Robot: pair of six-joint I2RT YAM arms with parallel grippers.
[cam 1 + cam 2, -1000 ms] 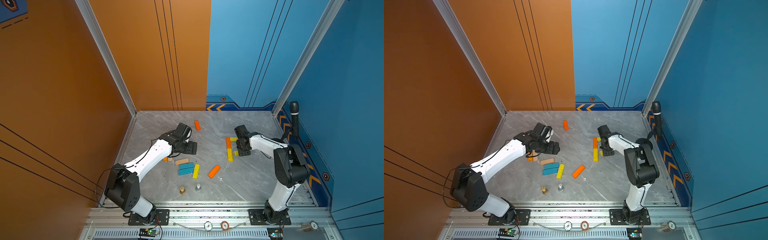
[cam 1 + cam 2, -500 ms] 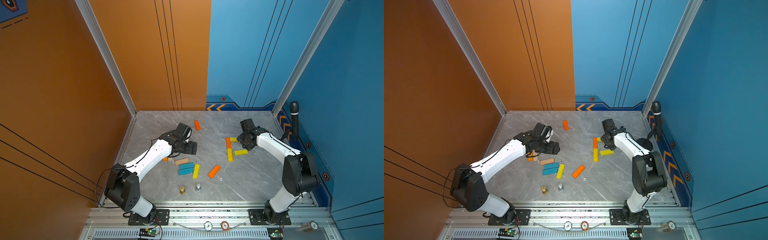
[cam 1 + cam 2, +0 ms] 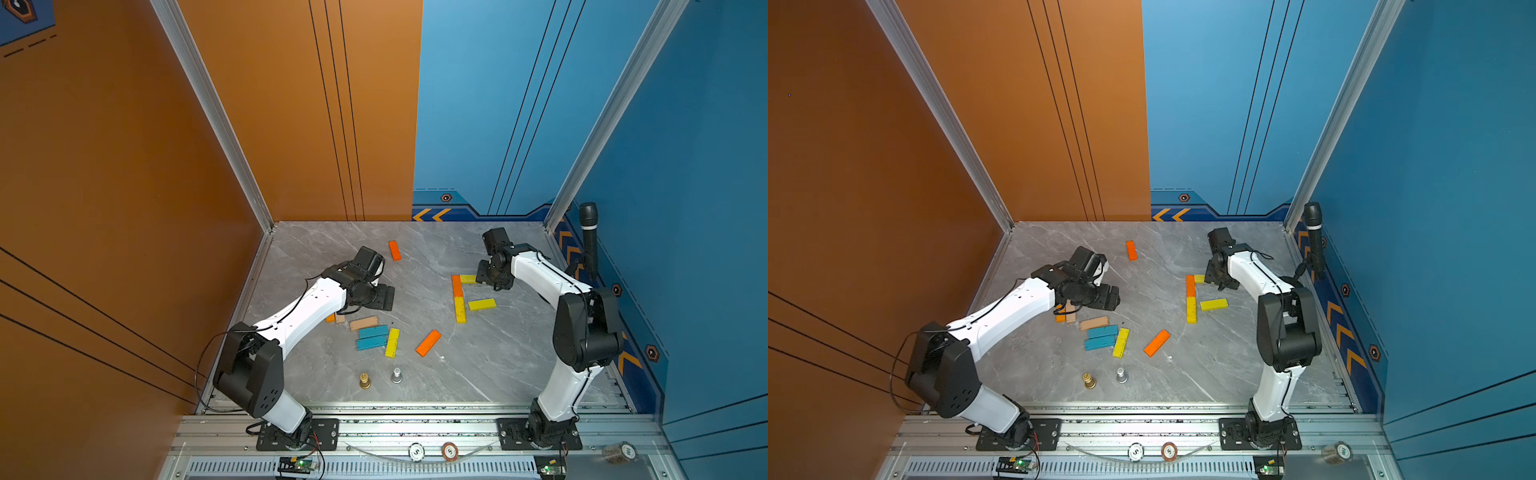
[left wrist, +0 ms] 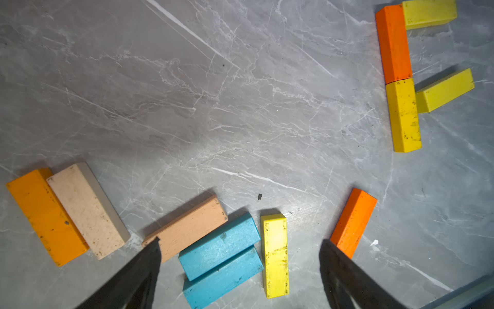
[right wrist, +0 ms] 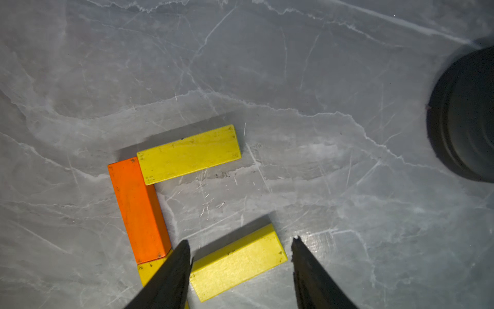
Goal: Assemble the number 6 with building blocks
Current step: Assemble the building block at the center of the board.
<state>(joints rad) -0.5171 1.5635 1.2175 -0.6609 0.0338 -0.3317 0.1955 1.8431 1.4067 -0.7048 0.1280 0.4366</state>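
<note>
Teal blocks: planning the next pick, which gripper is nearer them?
Left. Left gripper hangs open close by the teal blocks; right gripper is far off, at the started yellow-orange figure.

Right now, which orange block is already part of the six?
The orange block on the right side of the table, set end to end with a yellow block in one straight column. The rest lie loose, touching no yellow.

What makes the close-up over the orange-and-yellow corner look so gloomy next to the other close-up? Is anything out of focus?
Right wrist view: dim, darkening toward the edges, soft shadows beside the yellow blocks; the dark round shape at the edge is murky. Left wrist view: brighter, teal blocks sharp, a pale sheen on the marble table. Both top views: evenly lit, sharp.
</note>
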